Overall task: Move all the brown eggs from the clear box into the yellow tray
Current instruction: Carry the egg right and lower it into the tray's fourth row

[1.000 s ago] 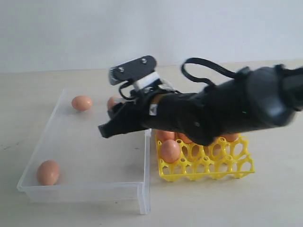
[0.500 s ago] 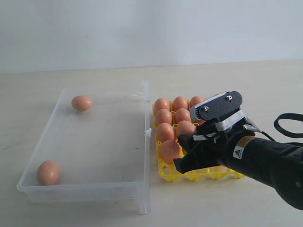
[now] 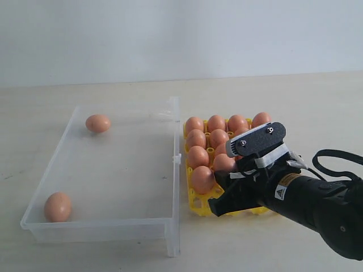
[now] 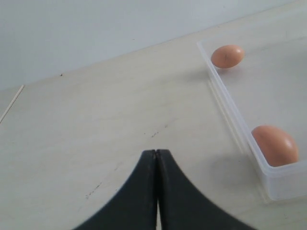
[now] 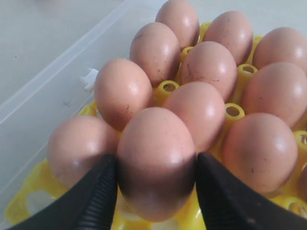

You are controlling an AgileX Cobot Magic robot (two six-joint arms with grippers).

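Note:
My right gripper (image 5: 156, 165) is shut on a brown egg (image 5: 156, 143), one ribbed finger on each side of it. It holds this egg low over the front row of the yellow tray (image 3: 199, 208), beside several brown eggs (image 3: 215, 123) seated in the cells. In the exterior view the right gripper (image 3: 227, 195) covers the tray's front right part. Two brown eggs lie in the clear box (image 3: 176, 170): one at the far left (image 3: 98, 123), one at the near left corner (image 3: 58, 206). My left gripper (image 4: 156, 152) is shut and empty over bare table, apart from the box wall (image 4: 230, 112).
The clear box stands directly left of the yellow tray, its small clasp (image 3: 177, 159) facing the tray. My right arm's black cable (image 3: 334, 161) loops above the table to the right. A pale wall rises behind the table.
My right arm has swung from over the clear box to the tray's front edge with the egg, then sunk a little lower. The left gripper has not moved.

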